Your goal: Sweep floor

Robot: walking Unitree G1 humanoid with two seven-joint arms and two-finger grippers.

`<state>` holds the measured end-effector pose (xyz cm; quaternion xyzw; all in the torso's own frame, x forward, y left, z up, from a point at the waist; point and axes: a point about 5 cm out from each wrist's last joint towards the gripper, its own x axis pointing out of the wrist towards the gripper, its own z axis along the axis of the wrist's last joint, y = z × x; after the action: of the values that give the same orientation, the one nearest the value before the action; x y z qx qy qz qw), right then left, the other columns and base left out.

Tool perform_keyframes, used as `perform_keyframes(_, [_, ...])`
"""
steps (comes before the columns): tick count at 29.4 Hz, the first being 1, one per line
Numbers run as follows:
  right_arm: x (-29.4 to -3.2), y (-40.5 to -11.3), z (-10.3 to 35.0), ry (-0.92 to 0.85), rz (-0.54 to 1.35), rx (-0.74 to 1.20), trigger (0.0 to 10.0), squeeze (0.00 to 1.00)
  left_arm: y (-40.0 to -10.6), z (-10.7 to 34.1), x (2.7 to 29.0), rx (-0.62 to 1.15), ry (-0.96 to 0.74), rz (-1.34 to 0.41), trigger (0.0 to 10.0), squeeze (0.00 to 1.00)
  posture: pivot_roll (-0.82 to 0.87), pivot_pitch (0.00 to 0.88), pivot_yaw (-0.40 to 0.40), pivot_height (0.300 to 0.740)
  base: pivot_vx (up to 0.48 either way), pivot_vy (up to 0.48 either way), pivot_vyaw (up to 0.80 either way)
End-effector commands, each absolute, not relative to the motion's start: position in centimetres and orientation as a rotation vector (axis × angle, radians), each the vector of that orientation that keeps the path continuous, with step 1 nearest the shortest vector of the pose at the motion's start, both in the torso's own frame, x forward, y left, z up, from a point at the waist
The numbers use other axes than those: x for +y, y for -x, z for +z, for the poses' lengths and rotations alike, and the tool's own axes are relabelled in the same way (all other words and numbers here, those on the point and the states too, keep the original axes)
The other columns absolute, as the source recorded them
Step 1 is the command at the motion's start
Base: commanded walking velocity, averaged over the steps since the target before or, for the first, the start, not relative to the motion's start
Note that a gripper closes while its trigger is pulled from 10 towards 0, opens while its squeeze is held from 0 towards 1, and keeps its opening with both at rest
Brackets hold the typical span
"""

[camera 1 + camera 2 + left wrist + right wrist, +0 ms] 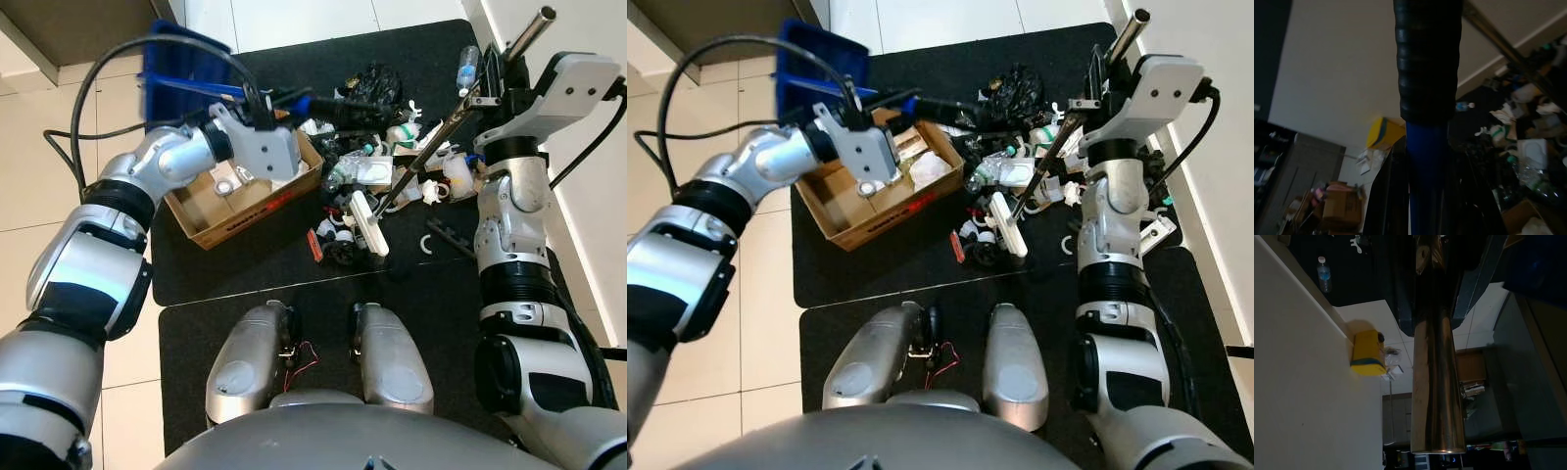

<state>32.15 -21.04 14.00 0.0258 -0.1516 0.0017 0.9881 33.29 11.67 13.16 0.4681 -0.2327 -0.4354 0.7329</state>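
Both grippers hold sweeping tools over a litter pile on the black mat.

The left gripper (257, 106) is clenched around the black-and-blue handle (328, 106) of a blue dustpan (181, 64), held up above an open cardboard box (201, 220) at the mat's (245, 274) left side. The right gripper (490, 73) grasps the metal broom handle (529, 34), which slants down to a white broom head (367, 223) resting at the near edge of the trash pile (392, 147). A plastic water bottle (468, 67) lies by the wall beyond the pile. The robot's two knees (323, 357) stand on the mat in front.
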Motion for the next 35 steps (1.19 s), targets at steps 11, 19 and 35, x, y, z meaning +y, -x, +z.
perform_keyframes(11, [-21.7, -32.1, 14.6, -0.076, -0.027, -0.325, 10.0, 0.0, -36.7, 16.4, 15.5, -0.397, -0.591, -0.451, 10.0, 0.0, 0.04, 0.112, 0.05, 0.74, 0.0, 0.0, 0.0])
perform_keyframes(19, [-22.1, -31.9, 14.5, -0.084, -0.042, -0.321, 10.0, 0.0, -39.2, 19.0, 18.3, -0.291, -0.19, -0.079, 10.0, 0.0, 0.05, 0.103, 0.048, 0.74, 0.0, 0.0, 0.0])
perform_keyframes(35, [-21.9, -32.3, 14.2, -0.095, -0.032, -0.305, 10.0, 0.0, -38.3, 21.2, 15.3, -0.336, 0.063, -0.187, 10.0, 0.0, 0.06, 0.091, 0.051, 0.74, 0.0, 0.0, 0.0])
